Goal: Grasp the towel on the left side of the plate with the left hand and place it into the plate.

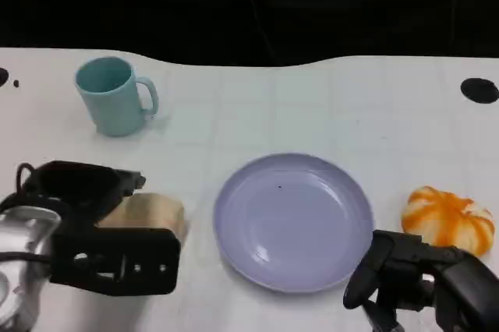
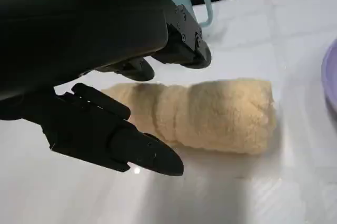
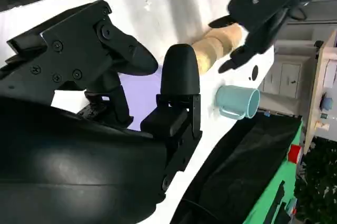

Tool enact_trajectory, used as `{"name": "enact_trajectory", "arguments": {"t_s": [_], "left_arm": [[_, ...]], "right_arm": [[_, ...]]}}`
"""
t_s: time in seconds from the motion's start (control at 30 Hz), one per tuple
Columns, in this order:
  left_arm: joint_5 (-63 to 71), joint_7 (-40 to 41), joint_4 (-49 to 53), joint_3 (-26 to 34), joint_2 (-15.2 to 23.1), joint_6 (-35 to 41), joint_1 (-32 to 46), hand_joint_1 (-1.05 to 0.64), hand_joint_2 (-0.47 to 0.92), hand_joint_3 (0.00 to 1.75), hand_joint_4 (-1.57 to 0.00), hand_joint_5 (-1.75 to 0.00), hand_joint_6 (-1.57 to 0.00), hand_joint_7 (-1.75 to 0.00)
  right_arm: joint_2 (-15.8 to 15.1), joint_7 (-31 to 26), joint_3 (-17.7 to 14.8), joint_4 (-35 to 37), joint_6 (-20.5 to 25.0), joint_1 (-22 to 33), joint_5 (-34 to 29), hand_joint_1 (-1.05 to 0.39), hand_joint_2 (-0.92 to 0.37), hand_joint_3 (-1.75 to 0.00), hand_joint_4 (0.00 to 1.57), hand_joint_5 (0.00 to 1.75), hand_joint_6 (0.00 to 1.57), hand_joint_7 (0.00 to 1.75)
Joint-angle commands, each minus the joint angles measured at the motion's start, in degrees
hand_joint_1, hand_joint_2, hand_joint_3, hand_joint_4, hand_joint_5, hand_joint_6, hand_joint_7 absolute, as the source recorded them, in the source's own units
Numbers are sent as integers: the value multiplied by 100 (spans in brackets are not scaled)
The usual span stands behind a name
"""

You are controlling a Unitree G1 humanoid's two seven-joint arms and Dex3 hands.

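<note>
A rolled beige towel point(image 1: 152, 211) lies on the white table just left of the lavender plate point(image 1: 234, 192). My left hand point(image 1: 101, 231) hovers over the towel's left end, partly hiding it. In the left wrist view the fingers point(image 2: 179, 45) reach past the far side of the towel point(image 2: 210, 113) and the thumb point(image 2: 131, 148) lies along its near side, apart, with the roll still flat on the table. My right hand point(image 1: 421, 277) sits at the plate's lower right, fingers closed and holding nothing. The right wrist view shows the left hand point(image 3: 268, 3) above the towel point(image 3: 218, 42).
A light blue mug point(image 1: 113, 97) stands at the back left, handle to the right. An orange and white pumpkin-like object point(image 1: 448, 219) lies right of the plate, close to my right hand. A black spot point(image 1: 479, 90) marks the table's far right. Dark cloth borders the far edge.
</note>
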Motion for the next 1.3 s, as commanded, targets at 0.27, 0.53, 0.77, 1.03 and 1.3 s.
{"name": "enact_trajectory", "arguments": {"t_s": [0.27,0.53,0.77,1.03,1.3], "left_arm": [[365,1312,1996,-580,-681,-259,-558,-39,92,9,-77,-23,-58,-7],[-120,2092,2375,-277,-729,-537,-505,-29,92,23,-75,-154,-81,-103],[-537,2215,1483,197,-705,-351,-201,-28,92,27,-81,-175,-58,-160],[-674,2521,421,659,-711,-427,58,-19,86,28,-86,-175,-56,-175],[-912,2430,-452,772,-1139,-553,-105,-17,40,122,-92,-175,-69,-175]], "right_arm": [[-39,2,-23,-100,-70,72,38,-14,-57,-105,77,165,71,132],[-44,11,-60,-134,-70,56,60,-15,-58,-104,77,167,71,133],[-81,61,-142,-90,-61,33,95,-14,-57,-104,77,166,71,132],[-90,74,-129,-80,-74,44,79,-14,-57,-105,77,165,71,132],[-91,74,-119,-121,-27,55,68,-14,-57,-105,77,165,71,132]]}}
